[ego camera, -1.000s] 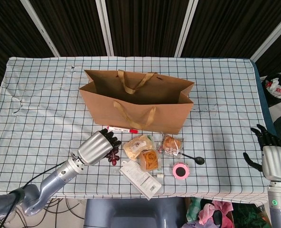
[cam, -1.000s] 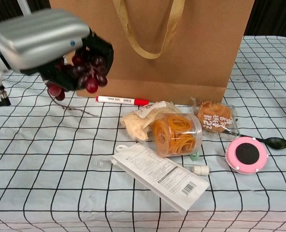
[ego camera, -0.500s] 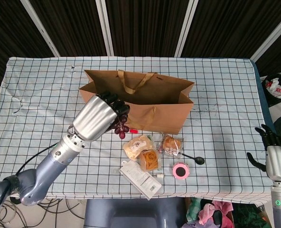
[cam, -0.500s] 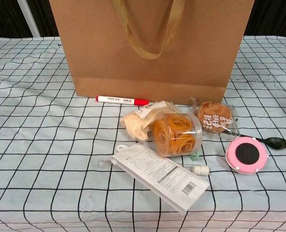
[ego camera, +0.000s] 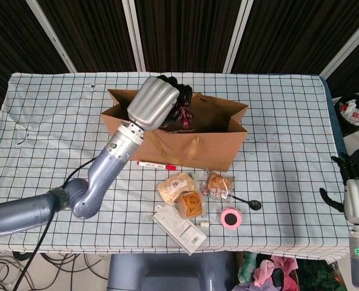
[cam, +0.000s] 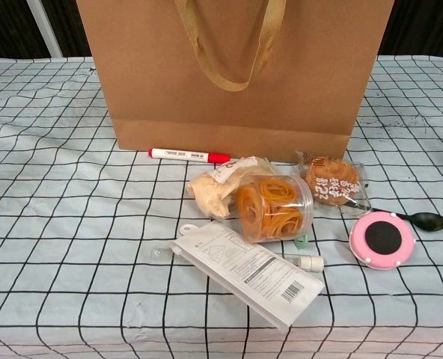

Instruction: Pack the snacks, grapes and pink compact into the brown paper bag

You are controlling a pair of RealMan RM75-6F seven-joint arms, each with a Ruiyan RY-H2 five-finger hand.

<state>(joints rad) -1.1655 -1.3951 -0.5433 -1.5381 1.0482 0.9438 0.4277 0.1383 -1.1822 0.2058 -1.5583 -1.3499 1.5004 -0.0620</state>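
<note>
My left hand [ego camera: 157, 103] holds a bunch of dark red grapes [ego camera: 182, 113] above the open mouth of the brown paper bag [ego camera: 210, 142]. The bag [cam: 311, 82] stands upright mid-table. In front of it lie a pale snack packet [ego camera: 173, 183] [cam: 210, 189], a round tub of orange snacks [ego camera: 192, 204] [cam: 274, 207], a wrapped pastry [ego camera: 219, 184] [cam: 331, 181] and the pink compact [ego camera: 231, 217] [cam: 382, 239]. My right hand [ego camera: 358, 197] hovers at the table's right edge, fingers apart, holding nothing. The chest view shows neither hand.
A red-capped white marker [ego camera: 156, 165] [cam: 188, 155] lies at the bag's foot. A white flat package [ego camera: 180, 228] [cam: 248, 272], a small vial [cam: 309, 262] and a black spoon [ego camera: 247, 202] [cam: 420, 219] lie near the front edge. A checked cloth [ego camera: 52, 133] covers the table.
My left hand has lifted the grapes from the table near the front, up and right over the bag's opening, leaving the chest view. My right hand has drifted slightly right.
</note>
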